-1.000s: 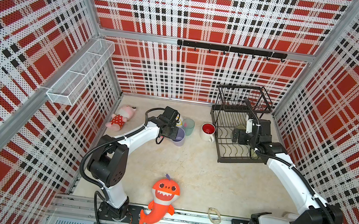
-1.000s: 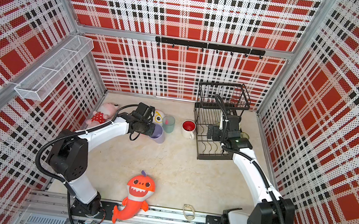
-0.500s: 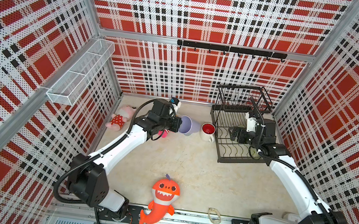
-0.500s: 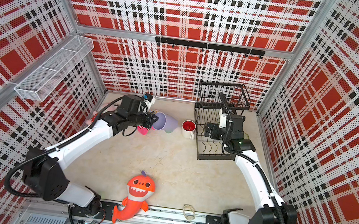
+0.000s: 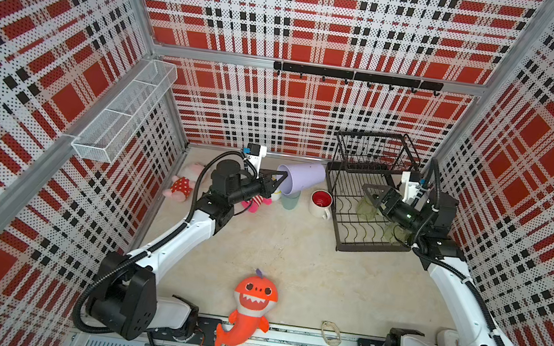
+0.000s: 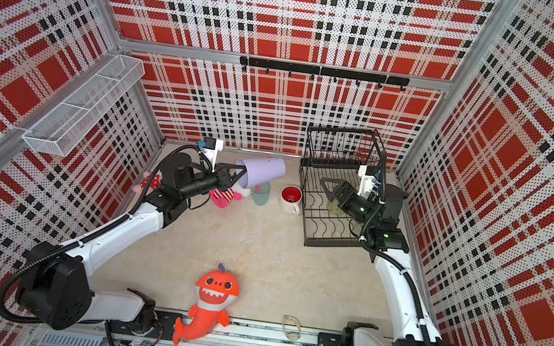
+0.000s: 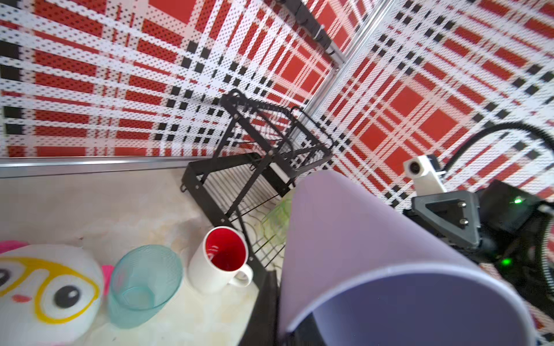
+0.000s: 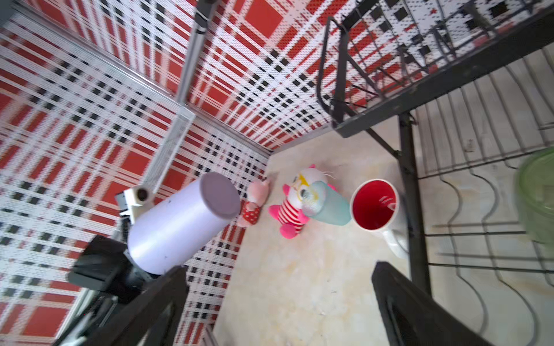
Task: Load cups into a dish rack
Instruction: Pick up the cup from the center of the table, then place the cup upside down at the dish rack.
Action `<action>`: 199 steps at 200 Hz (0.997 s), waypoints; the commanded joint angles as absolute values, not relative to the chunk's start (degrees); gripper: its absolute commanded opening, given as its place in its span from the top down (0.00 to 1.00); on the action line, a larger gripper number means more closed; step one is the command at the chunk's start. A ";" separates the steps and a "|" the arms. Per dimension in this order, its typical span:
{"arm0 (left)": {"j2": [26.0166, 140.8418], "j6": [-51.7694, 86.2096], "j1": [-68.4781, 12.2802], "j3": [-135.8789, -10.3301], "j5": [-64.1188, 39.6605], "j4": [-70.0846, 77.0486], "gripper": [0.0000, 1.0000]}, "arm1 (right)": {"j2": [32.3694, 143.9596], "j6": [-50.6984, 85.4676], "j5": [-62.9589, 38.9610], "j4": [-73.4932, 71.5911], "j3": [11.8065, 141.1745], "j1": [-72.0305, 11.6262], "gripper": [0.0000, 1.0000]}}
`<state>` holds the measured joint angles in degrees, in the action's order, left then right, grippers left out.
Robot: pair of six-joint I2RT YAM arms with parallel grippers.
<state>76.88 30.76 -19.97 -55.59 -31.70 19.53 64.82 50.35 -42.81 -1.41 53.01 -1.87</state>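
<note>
– While the left hand stays out of the question, shut tight on the rim of the lavender cup, what would make this carry go well?
– I'd trust that pinch only so far. A rim grip on a long cup leaves plenty of lever, so a slow swing seems wise. The cup hangs in the air near the worktop's far edge, above the teal cup and near the white mug, so I'd keep height until it is past both.
– How does it lie?
– On its side. Its long axis runs roughly along the far edge, with the mouth toward the left hand and the closed base toward the dish rack in the far right corner.
– So it needs turning?
– Probably. I'd roll the wrist to bring the mouth down before lowering, after clearing the rack's side frame that faces it.
– Anything in the way?
– The right hand hovers over the lower tier, jaws spread wide and empty, close to two green tumblers lying there. I'd aim for a free slot well apart from it.
</note>
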 commanded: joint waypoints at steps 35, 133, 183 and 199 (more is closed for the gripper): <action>79.65 37.61 -23.64 -54.54 -36.99 33.77 0.90 | 65.04 68.28 -50.36 -19.97 48.66 -1.94 0.00; 84.14 39.53 -30.46 -56.42 -33.72 38.35 0.92 | 72.97 91.21 -54.40 -55.58 42.98 -7.06 0.00; 86.34 40.93 -32.18 -57.04 -33.03 40.12 0.94 | 75.70 94.07 -54.05 -62.65 42.74 -10.01 0.05; 86.91 41.31 -32.18 -57.14 -33.44 40.51 0.94 | 76.65 94.67 -54.15 -63.98 42.63 -10.82 0.07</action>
<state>85.86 40.34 -31.92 -55.44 -33.78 37.36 75.46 91.37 -53.76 -56.71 43.00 -9.39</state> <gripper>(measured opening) 0.089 0.945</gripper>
